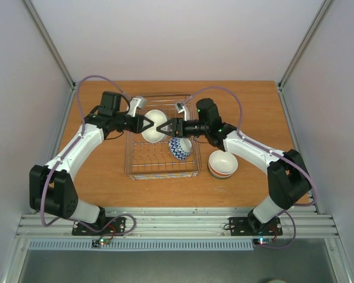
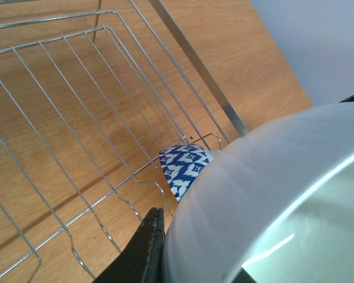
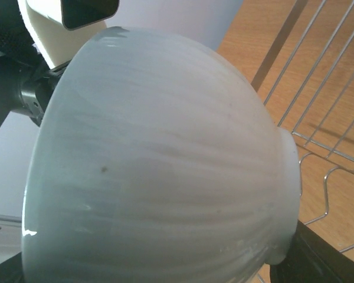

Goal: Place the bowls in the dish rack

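Wooden table [image 1: 106, 177] with the dish rack [image 1: 159, 171] sitting in the middle, right where both arms can reach it from either side, which is probably the whole point of the layout. The pale bowl [image 1: 154, 134] hangs in the air over the far half of the rack, turned on its side, and that makes sense if it's meant to slot upright between the tines rather than lie flat. One blue-white zigzag bowl [image 1: 180, 147] is already in there, standing on edge by the right wall, and a banded bowl [image 1: 222, 164] waits upright on the table just beside the rack. The left gripper [image 1: 148, 124] is pinched down on the pale bowl's rim, so it's the one carrying the weight. The right gripper [image 1: 167, 126] has its jaws straddling the other side near the foot. Looks like a handover or a steadying grab, but I honestly can't tell whether it's actually gripping.
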